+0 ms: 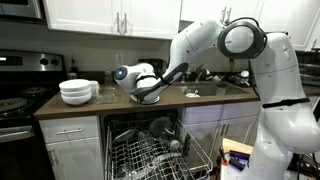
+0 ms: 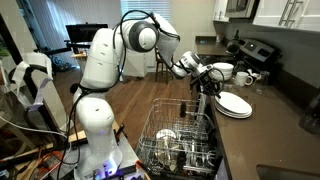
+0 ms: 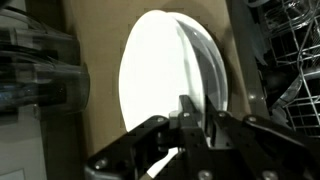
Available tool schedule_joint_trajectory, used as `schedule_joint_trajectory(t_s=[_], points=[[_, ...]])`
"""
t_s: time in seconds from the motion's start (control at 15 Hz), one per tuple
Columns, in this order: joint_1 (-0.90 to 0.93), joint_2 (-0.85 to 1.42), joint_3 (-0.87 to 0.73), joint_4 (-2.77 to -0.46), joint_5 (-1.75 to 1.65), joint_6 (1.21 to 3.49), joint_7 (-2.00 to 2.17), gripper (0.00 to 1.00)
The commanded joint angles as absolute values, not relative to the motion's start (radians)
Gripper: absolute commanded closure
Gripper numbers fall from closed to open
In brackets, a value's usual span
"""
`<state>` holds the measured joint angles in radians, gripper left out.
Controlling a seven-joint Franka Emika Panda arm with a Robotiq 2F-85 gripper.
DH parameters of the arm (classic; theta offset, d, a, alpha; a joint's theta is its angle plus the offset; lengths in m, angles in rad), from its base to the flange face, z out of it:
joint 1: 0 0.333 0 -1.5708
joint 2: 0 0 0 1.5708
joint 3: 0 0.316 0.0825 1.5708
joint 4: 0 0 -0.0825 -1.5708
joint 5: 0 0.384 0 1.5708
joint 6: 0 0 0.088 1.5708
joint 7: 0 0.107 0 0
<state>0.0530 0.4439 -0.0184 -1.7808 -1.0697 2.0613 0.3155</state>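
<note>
The jaws are clamped on the rim of a white plate. In the wrist view a dark fingertip lies across the front face, with its partner behind. The plate lies nearly flat on other plates, only slightly tilted, over the brown desk.

A rim pinch like this gives little purchase on smooth, glazed ware, so the squeeze should be firm and any wrist motion slow. A quick turn would probably let the plate pivot between the pads. The safest posture seems to be on edge, with the weight hanging straight below the grip. Holding it flat would lever against the fingertips.

Just beyond, at the edge of the wrist view, is the wire dishwasher rack, pulled out below the desk front. Its tines and the dishes already in it are the nearest things to snag on, so any path past the desk edge needs clearance. Farther along the desk, a stack of white dishes sits well apart, with the stove beyond it.
</note>
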Motion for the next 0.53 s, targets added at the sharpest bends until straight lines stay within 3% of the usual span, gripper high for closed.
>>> schedule_joint_trajectory(t_s=[0.0,0.33,0.47], points=[[0.047,0.460,-0.015,-1.740,-1.024,2.029,0.247,0.87],[0.041,0.460,-0.010,-1.733,-0.971,2.042,0.208,0.68],[0.043,0.460,-0.012,-1.732,-0.948,2.040,0.198,0.69]])
